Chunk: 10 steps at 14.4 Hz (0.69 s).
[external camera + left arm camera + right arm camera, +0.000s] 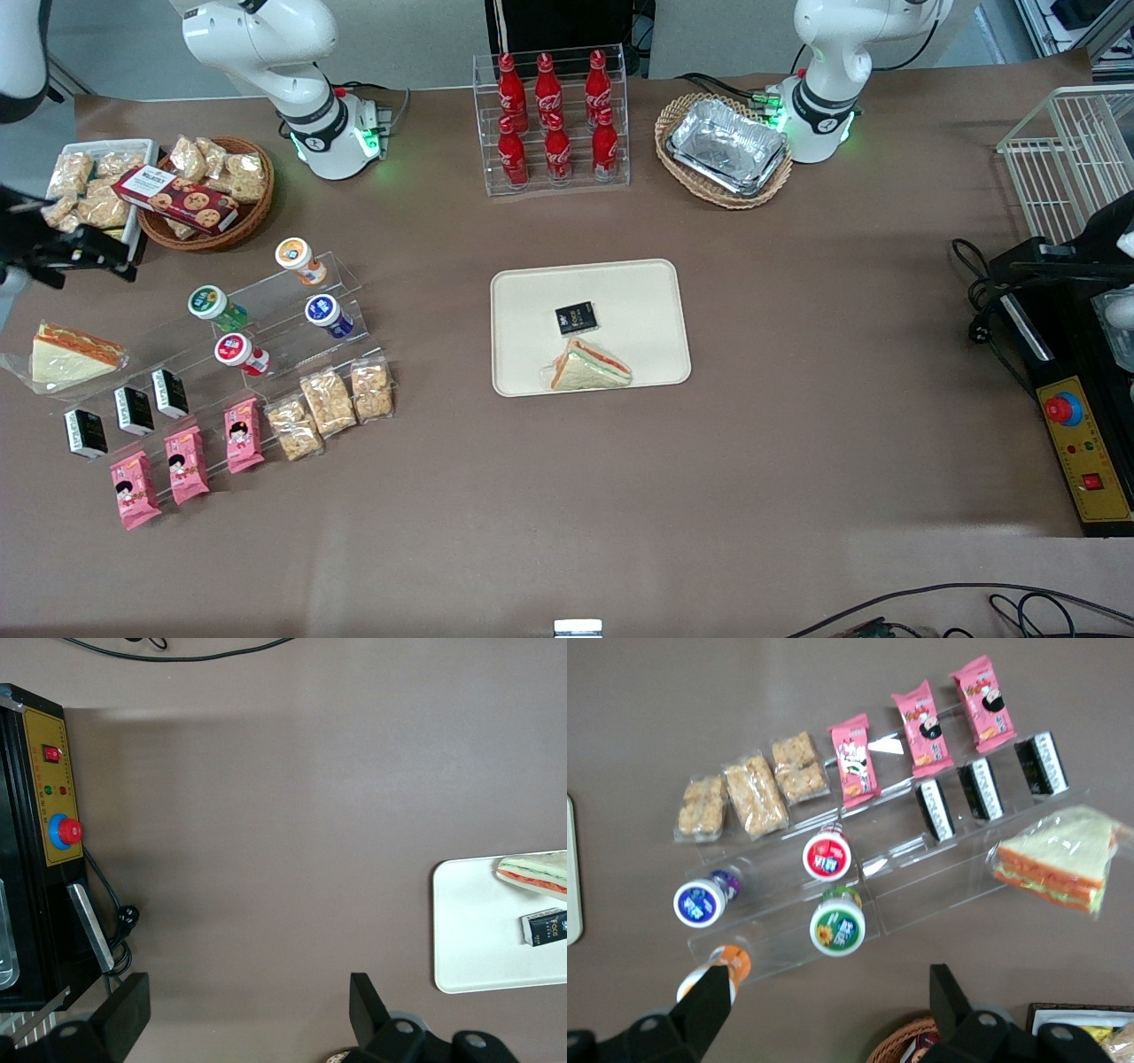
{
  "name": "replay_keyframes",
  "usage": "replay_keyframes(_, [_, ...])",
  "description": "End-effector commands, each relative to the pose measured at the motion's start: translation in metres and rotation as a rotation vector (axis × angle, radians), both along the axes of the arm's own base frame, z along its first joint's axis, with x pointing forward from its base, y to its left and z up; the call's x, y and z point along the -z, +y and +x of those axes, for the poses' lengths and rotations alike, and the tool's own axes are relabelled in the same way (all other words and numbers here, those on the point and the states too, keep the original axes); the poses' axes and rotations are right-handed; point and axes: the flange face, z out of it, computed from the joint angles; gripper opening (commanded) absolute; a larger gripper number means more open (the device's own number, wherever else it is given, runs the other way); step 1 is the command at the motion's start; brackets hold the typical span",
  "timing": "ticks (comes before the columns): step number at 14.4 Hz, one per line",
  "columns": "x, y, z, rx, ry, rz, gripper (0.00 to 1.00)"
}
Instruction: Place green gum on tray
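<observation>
The green gum (213, 304), a small green bottle with a white lid, stands on a clear stepped rack toward the working arm's end of the table. It also shows in the right wrist view (837, 928). The cream-beige tray (532, 292) lies mid-table, with its edge in the right wrist view (571, 877) and part of it in the left wrist view (469, 930). My right gripper (80, 252) hangs high above the table by the snack basket, open and empty (828, 1001). The gum lies just ahead of its fingers, apart from them.
Orange-lidded (292, 254), blue-lidded (324, 312) and red-lidded (234, 350) bottles share the rack. A sandwich (589, 368) and a black packet (576, 317) lie on the tray. A wicker snack basket (208, 190) and a cola rack (551, 120) stand farther back.
</observation>
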Motion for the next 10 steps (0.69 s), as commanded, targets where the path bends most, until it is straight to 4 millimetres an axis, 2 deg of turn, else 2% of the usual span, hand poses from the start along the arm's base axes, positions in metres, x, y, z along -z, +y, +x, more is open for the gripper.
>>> replay_keyframes(1, [0.015, 0.008, -0.055, -0.028, -0.034, -0.001, 1.0])
replay_keyframes(5, [0.032, 0.011, -0.066, 0.0, -0.026, 0.007, 1.0])
replay_keyframes(7, [0.04, 0.014, -0.059, -0.006, -0.025, 0.002, 1.0])
replay_keyframes(10, [0.076, 0.015, -0.037, -0.006, 0.0, -0.01, 1.0])
